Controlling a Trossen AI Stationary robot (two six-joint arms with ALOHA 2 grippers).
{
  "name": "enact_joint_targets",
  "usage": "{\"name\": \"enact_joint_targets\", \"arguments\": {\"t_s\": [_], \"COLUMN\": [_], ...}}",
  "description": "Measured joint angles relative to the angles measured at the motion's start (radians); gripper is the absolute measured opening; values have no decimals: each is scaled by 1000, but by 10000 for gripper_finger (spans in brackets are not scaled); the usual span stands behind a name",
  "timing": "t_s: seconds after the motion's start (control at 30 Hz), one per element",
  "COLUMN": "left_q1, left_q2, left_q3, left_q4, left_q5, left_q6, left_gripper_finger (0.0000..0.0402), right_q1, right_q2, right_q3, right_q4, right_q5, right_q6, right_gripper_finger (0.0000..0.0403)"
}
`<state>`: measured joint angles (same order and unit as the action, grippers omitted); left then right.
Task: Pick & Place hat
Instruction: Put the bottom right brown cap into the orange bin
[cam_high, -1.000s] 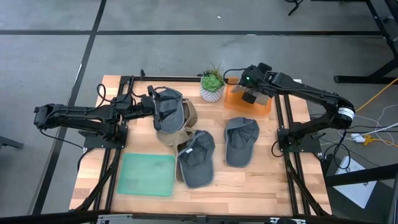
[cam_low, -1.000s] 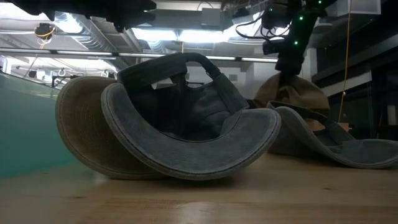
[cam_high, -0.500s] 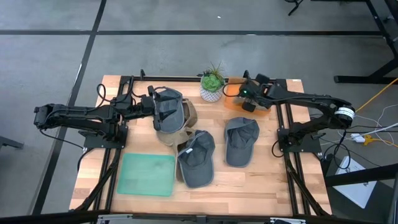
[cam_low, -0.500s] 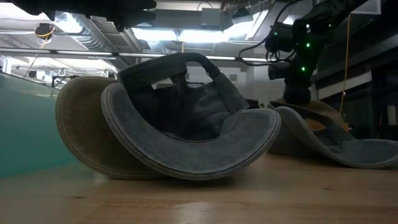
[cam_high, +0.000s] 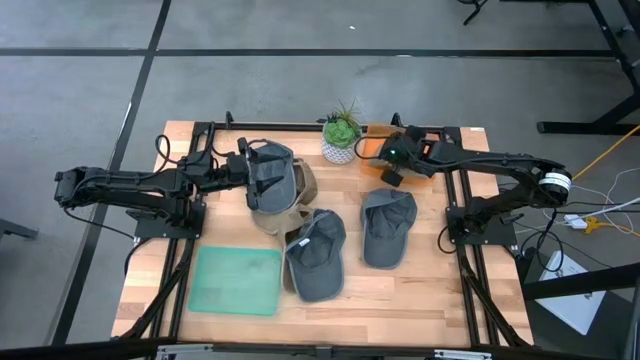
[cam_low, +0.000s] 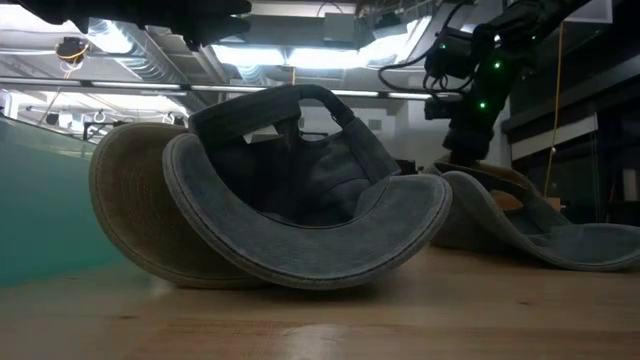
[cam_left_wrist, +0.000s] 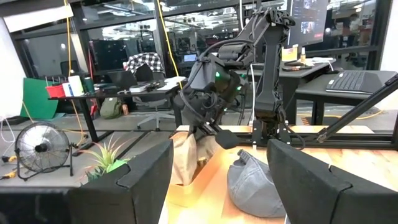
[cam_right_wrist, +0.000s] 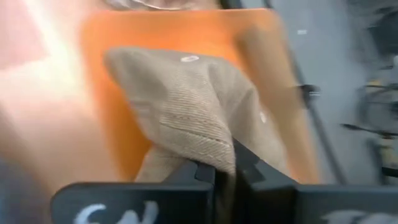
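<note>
The right gripper, toward two o'clock on the table, is pinched narrow on a fold of the tan hat, holding it low over the orange tray, evidently to deposit it there. Farther off at nine o'clock, the left gripper waits with jaws wide beside the stacked hats

Tan hat blurred, lower part prob. hidden behind right gripper.

Tan hat on orange tray; grey caps, teal mat.
</note>
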<state>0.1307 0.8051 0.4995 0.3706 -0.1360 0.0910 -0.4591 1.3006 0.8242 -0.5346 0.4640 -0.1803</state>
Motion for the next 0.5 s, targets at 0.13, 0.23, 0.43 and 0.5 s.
{"name": "enact_joint_targets", "arguments": {"t_s": [0.13,0.23,0.43,0.5], "left_q1": [0,0,0,0], "left_q2": [0,0,0,0], "left_q3": [0,0,0,0], "left_q4": [0,0,-1,-7], "left_q5": [0,0,0,0], "left_q6": [0,0,-25,-27], "left_gripper_finger": [254,253,255,253], "right_q1": [0,0,0,0], "right_q2": [0,0,0,0], "right_q3": [0,0,41,81], "right_q4": [-1,6,-18,-56], "right_q5": [-67,-73,-171,-201], "right_q6": [63,71,46,45], "right_gripper_finger": [32,50,113,139]}}
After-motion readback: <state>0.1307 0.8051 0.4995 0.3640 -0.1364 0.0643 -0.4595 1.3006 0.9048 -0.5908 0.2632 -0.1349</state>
